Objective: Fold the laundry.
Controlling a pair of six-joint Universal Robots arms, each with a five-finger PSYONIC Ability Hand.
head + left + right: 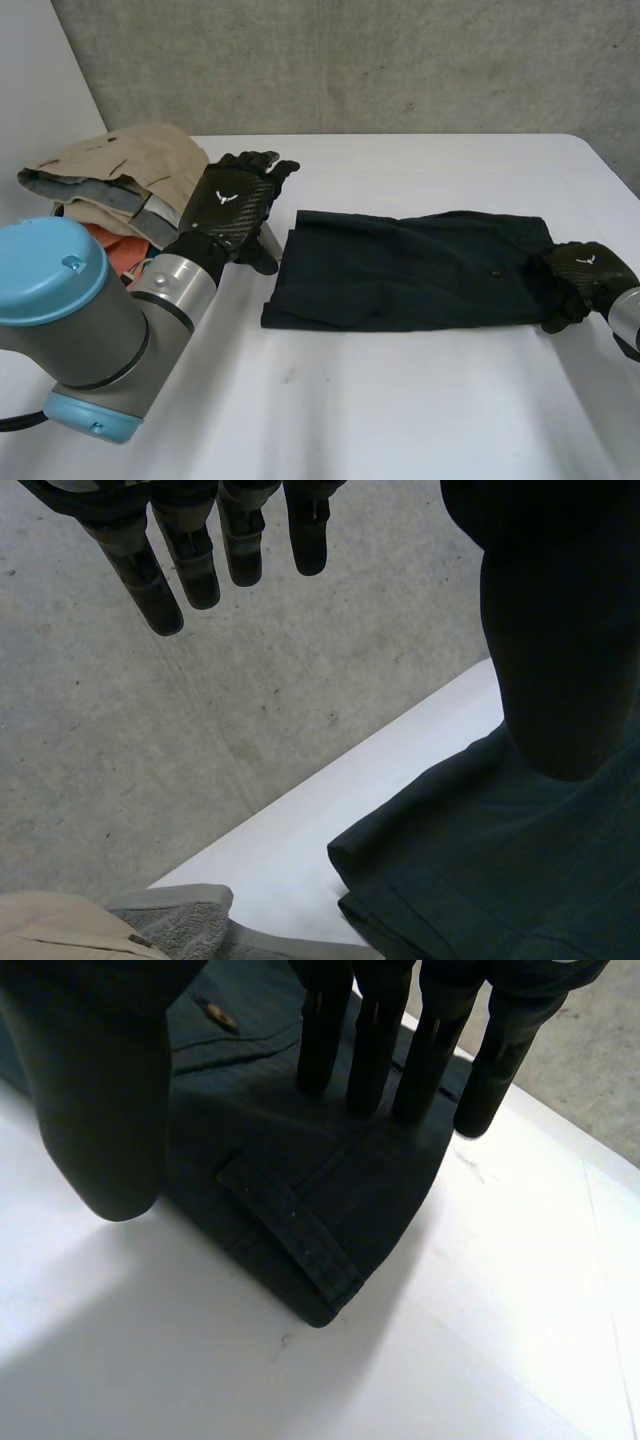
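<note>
The dark garment (pixel 410 270) lies flat on the white surface (pixel 400 410), slightly toward 3 o'clock of centre, with its long axis running from 9 to 3 o'clock. The left hand (pixel 235 205) sits just beside the garment's 9 o'clock end, apart from it. Its fingers (pixel 190 565) are straight and spread and hold nothing. The right hand (pixel 588 272) is at the garment's 3 o'clock end. Its fingers (pixel 375 1050) are straight above the waistband, near a belt loop (pixel 290 1235) and a button (pixel 222 1018), with the thumb held apart and no cloth pinched. Fingertip contact with the cloth cannot be determined. A pile of beige, grey and orange clothing (pixel 120 175) rests at 9 o'clock of the left hand.
</note>
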